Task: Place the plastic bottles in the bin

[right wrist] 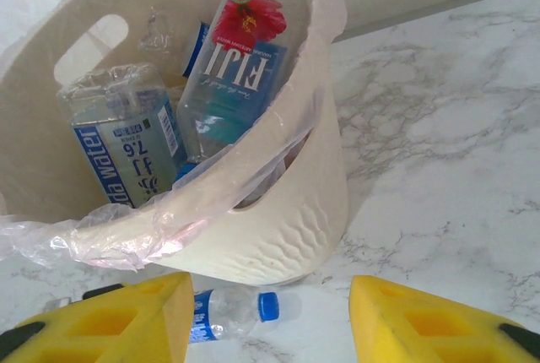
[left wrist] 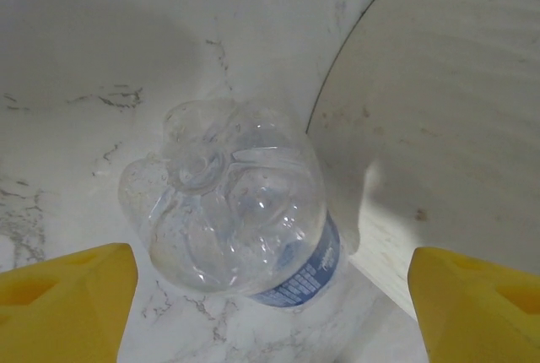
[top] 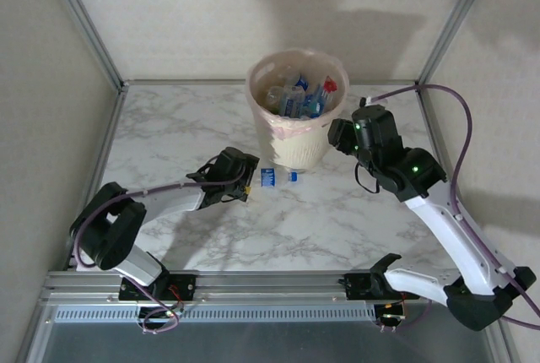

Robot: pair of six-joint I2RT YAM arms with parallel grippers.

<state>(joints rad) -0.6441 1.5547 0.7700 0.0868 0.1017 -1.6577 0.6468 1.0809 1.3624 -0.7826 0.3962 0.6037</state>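
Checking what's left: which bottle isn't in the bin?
The clear blue-capped bottle lying on its side beside the bin's base; the others are inside it.

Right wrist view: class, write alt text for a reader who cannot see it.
A cream bin with a plastic liner holds several plastic bottles. One clear blue-capped bottle lies on the marble table by its base, beyond the open right hand.

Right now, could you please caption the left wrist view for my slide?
Open left jaws frame a clear bottle lying base-first on the marble table, beside the bin.
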